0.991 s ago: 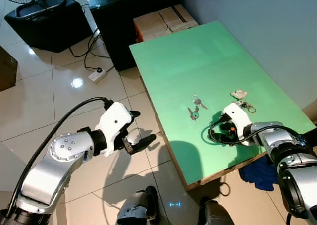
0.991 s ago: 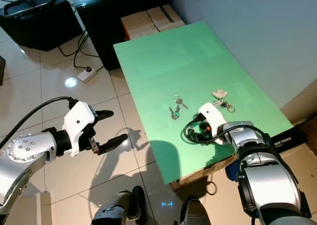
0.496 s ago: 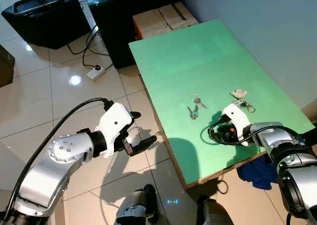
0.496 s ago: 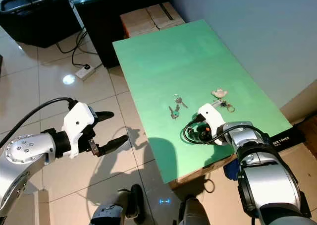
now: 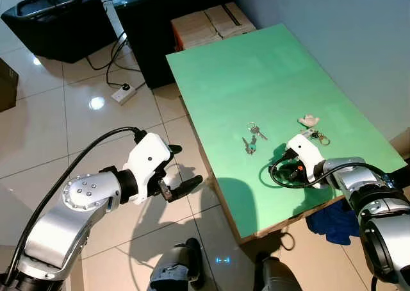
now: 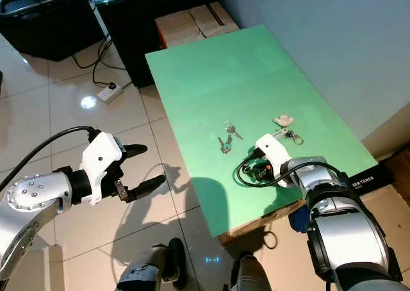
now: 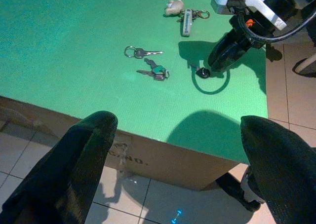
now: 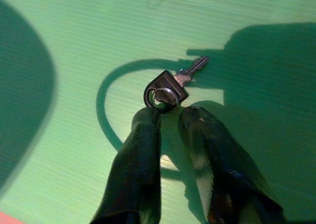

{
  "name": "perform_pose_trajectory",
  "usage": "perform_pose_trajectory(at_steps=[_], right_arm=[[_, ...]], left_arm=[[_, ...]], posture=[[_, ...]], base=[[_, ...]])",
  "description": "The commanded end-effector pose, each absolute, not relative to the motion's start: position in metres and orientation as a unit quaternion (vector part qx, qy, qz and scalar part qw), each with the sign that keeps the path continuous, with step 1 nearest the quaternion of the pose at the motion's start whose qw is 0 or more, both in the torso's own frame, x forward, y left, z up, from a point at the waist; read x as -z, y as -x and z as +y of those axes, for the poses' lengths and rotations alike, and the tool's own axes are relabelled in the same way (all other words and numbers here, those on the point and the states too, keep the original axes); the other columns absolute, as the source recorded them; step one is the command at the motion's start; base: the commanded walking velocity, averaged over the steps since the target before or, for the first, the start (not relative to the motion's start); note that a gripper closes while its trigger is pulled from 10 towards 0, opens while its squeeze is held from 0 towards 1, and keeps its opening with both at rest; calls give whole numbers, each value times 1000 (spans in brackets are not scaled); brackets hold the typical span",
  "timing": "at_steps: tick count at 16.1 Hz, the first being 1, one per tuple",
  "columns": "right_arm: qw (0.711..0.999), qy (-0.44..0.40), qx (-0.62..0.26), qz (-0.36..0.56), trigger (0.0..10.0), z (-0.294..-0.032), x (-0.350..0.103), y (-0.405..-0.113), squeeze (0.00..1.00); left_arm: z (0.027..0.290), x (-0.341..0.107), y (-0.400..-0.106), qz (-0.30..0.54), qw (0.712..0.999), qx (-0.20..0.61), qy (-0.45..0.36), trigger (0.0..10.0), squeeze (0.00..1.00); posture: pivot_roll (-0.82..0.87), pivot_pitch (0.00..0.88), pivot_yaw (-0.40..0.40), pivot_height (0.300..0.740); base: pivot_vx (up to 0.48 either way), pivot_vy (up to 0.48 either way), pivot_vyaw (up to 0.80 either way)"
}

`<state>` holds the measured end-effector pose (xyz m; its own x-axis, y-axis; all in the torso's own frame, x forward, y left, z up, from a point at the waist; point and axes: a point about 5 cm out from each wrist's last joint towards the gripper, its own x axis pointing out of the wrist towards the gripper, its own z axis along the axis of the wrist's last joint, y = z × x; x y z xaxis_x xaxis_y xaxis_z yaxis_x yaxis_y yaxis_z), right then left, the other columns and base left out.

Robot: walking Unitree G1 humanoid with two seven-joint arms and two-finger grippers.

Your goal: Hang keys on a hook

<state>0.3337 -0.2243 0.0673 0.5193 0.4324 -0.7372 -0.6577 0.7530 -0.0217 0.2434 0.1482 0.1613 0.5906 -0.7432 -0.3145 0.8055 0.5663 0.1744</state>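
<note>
A black-headed key (image 8: 165, 88) with a silver ring lies flat on the green table (image 5: 256, 66) near its front edge. My right gripper (image 8: 169, 113) is low over the table, open by a narrow gap, and the key's ring sits just past its fingertips (image 8: 148, 123). A silver key on a ring (image 5: 255, 131) and a small bunch with a green tag (image 5: 248, 145) lie further left. A key bunch with a beige charm (image 5: 309, 120) lies behind the right wrist. My left gripper (image 5: 186, 165) hangs wide open over the floor, left of the table.
Cardboard boxes (image 5: 211, 25) and a dark cabinet stand behind the table's far end. A white power strip (image 5: 125, 96) with cables lies on the tiled floor, and a black case (image 5: 57, 22) stands at the back left. A blue cloth (image 5: 330, 220) lies under the table's right corner.
The head view has shifted slightly. Both grippers keep about the same places, and the right one stays at the black-headed key.
</note>
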Motion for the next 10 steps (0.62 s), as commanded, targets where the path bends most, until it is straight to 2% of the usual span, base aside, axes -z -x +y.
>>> perform_pose_trajectory(at_steps=[1,10], right_arm=[[857,148,-318,379,0,-224,-64,-331,0],[873,109,-320,352,0,-225,-71,-335,0]], left_arm=[[149,-163,-241,102,879,439,-155,10000,0],[146,-162,-242,99,881,437,-149,10000,0]], posture=[[58,265,96,740],[43,267,85,740]], base=[[0,0,0],[0,0,0]])
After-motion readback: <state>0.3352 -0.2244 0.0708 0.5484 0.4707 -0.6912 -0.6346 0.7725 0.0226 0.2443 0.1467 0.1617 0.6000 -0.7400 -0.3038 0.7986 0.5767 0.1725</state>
